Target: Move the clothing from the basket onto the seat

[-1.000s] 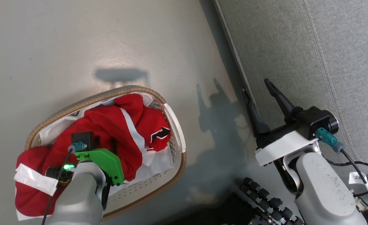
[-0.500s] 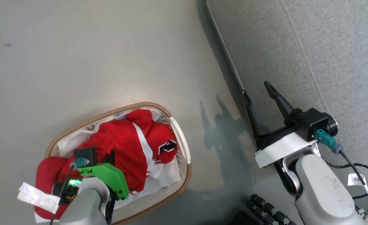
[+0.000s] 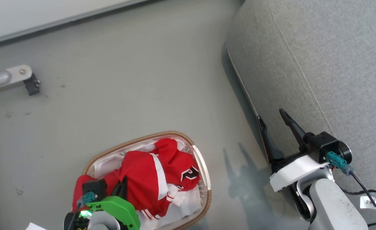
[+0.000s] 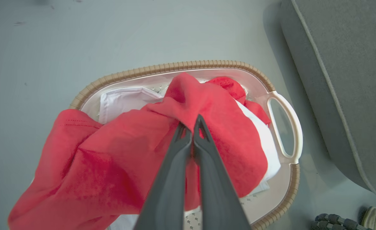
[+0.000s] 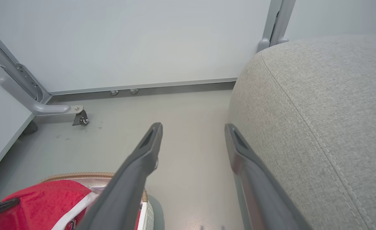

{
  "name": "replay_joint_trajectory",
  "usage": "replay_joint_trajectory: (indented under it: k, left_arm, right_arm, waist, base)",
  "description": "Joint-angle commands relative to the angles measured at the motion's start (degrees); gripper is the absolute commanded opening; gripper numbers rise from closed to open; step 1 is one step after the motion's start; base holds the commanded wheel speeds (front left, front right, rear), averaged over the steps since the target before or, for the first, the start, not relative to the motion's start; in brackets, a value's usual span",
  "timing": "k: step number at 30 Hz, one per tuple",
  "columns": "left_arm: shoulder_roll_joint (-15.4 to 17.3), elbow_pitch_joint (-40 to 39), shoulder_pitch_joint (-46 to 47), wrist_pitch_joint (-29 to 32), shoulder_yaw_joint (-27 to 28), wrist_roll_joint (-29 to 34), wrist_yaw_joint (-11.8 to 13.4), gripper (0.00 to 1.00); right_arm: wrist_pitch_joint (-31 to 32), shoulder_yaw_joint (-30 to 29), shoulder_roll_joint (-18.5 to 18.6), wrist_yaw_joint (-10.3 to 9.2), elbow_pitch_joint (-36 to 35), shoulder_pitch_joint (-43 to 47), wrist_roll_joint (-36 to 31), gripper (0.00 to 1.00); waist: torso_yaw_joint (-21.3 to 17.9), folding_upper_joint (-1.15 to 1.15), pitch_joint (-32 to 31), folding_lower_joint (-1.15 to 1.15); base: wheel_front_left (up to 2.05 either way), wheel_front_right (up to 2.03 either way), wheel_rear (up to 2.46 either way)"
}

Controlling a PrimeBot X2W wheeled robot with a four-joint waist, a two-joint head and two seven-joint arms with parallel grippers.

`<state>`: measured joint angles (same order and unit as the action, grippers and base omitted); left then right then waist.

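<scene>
Clothing (image 3: 149, 179), one red heap of garments too tangled to count, lies in the single basket (image 3: 204, 174) on the floor (image 3: 127, 80) beside one grey seat (image 3: 334, 64). Left wrist view shows the left gripper (image 4: 192, 127) clamped on red fabric; head view adds the emblem (image 3: 190, 173) and the right gripper (image 3: 271, 115), fingers apart, empty.

grey forearms (image 3: 334, 207), green bracket (image 3: 117, 209) behind left hand (image 4: 191, 123), teal plugs (image 3: 334, 158), black cables (image 3: 358, 182)

We can read only a handwritten "2" on the small white tag (image 3: 370, 202) low in the head view; the rest blurs. The emblem (image 3: 190, 173) on the clothing (image 3: 146, 179) has no legible letters.
</scene>
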<state>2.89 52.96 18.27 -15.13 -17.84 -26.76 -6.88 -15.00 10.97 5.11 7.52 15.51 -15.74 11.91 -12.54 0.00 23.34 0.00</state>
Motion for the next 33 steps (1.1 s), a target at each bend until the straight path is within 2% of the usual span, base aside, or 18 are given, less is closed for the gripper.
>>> replay_joint_trajectory:
  k: [1, 11, 22, 29, 33]
  left_arm:
    - [0.05, -1.9, -1.95, -0.03, 0.19, -0.18, -0.2, 0.0]
    - [0.05, -15.75, -8.25, -0.03, 1.84, 0.47, -0.09, 0.0]
    - [0.07, -30.78, -10.02, -0.04, 2.58, 0.94, -0.55, 0.0]
    - [0.07, -38.47, -7.17, -0.03, 1.9, 0.04, -0.6, 0.0]
    - [0.07, -41.29, -5.78, -0.04, 0.47, -0.11, -0.63, 0.0]
  right_arm:
    - [-0.27, -0.35, 0.41, -0.06, 0.19, 1.35, -0.15, 1.0]
    - [-0.27, -3.16, 0.44, -0.06, 1.25, 5.56, -0.59, 1.0]
    - [-0.27, -2.5, 0.11, -0.06, 2.07, 9.22, -0.36, 1.0]
    - [-0.27, -0.47, 0.2, -0.06, 2.78, 10.87, -0.23, 1.0]
    - [-0.27, 3.04, 0.54, -0.06, 3.22, 11.3, 0.35, 1.0]
  waist:
    - [4.49, 0.0, -6.14, 0.0]
    - [8.79, 0.0, -13.06, 0.0]
    - [10.65, 0.0, -18.44, 0.0]
    - [11.13, 0.0, -19.8, 0.0]
    - [11.56, 0.0, -20.31, 0.0]
  base:
    - [0.0, 0.0, 0.0]
    - [0.0, 0.0, 0.0]
    - [0.0, 0.0, 0.0]
    - [0.0, 0.0, 0.0]
    - [0.0, 0.0, 0.0]
